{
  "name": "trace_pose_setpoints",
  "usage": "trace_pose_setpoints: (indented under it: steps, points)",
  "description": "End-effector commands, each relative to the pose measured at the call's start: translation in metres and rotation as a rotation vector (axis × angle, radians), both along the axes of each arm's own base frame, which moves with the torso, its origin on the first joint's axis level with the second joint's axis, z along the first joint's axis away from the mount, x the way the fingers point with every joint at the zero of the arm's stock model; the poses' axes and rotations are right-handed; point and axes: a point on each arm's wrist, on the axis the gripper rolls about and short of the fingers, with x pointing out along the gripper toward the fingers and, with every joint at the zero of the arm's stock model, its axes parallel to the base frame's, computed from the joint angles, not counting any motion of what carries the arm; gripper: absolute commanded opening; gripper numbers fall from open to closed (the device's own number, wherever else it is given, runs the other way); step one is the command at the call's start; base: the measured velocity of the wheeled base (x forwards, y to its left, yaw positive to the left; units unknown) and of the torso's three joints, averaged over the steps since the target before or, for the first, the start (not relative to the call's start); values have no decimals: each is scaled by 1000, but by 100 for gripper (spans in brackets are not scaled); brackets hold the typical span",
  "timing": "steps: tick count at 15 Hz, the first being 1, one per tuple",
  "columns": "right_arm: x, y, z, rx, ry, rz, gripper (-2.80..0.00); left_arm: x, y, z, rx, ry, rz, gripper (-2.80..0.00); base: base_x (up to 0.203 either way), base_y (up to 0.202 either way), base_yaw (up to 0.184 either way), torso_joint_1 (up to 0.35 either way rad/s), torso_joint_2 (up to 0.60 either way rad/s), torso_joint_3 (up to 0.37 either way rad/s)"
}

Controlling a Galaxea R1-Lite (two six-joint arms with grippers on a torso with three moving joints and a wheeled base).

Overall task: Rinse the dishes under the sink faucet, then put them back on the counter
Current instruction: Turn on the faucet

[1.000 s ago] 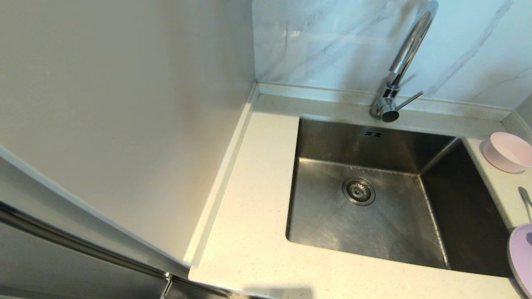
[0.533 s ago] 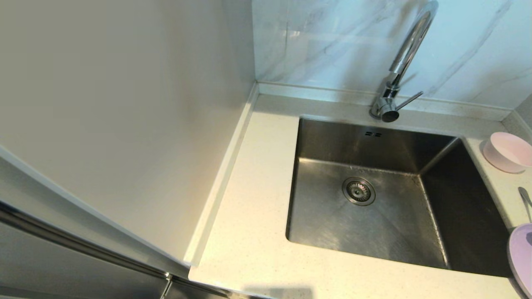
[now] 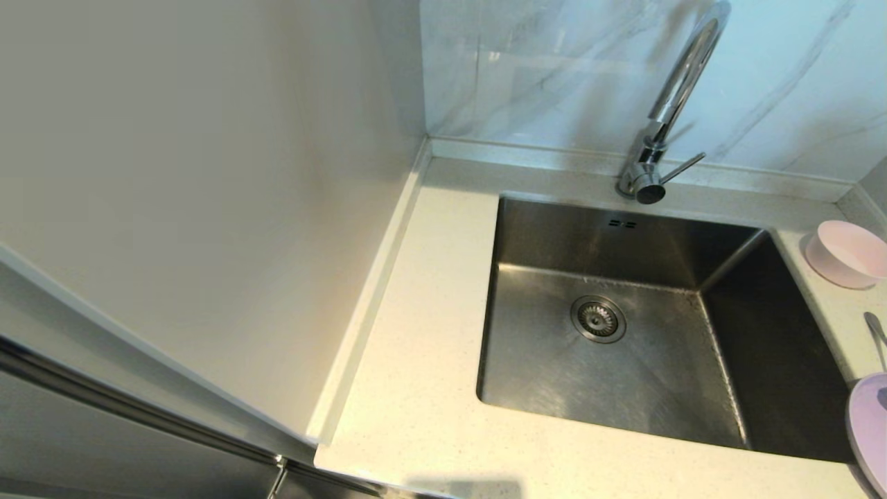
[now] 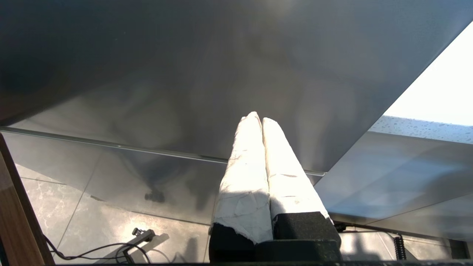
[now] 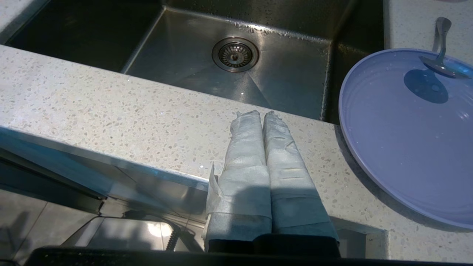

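The steel sink [image 3: 741, 277] lies in the cream speckled counter [image 3: 416, 360], with its drain strainer [image 3: 598, 319] and no dishes inside. The chrome faucet [image 3: 675, 93] rises behind it, side lever [image 3: 682, 168] pointing right. On the counter to the right sit the pink bowl [image 3: 845, 254], the metal spoon [image 3: 876, 336] and the lilac plate [image 3: 870, 430], cut by the picture's edge. In the right wrist view the spoon [image 5: 439, 48] rests with its bowl on the plate's [image 5: 406, 133] rim. My right gripper [image 5: 261, 113] is shut and empty over the counter's front edge. My left gripper [image 4: 257, 118] is shut, low before a grey cabinet.
A cream wall panel [image 3: 208, 173] stands along the counter's left side and a marble backsplash [image 3: 554, 69] behind. Below the counter are grey cabinet fronts [image 4: 184, 74] and a tiled floor with a cable [image 4: 99, 248].
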Motion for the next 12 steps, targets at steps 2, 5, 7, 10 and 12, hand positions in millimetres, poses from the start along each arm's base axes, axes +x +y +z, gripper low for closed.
trace_pose_setpoints:
  steps: [2, 5, 7, 10, 12]
  points:
    - [1, 0, -3, -1, 10, 1, -280, 0, 0, 0, 0, 0, 0, -280, 0, 0, 0, 0, 0, 0]
    - [1, 0, -3, -1, 9, 1, -280, 0, 0, 0, 0, 0, -1, -280, 0, 0, 0, 0, 0, 0]
    - [1, 0, -3, 1, 10, 1, -280, 0, 0, 0, 0, 0, 0, -280, 0, 0, 0, 0, 0, 0]
    - [1, 0, -3, 0, 10, 1, -280, 0, 0, 0, 0, 0, 0, -280, 0, 0, 0, 0, 0, 0]
    - [1, 0, -3, -1, 10, 1, -280, 0, 0, 0, 0, 0, 0, -280, 0, 0, 0, 0, 0, 0]
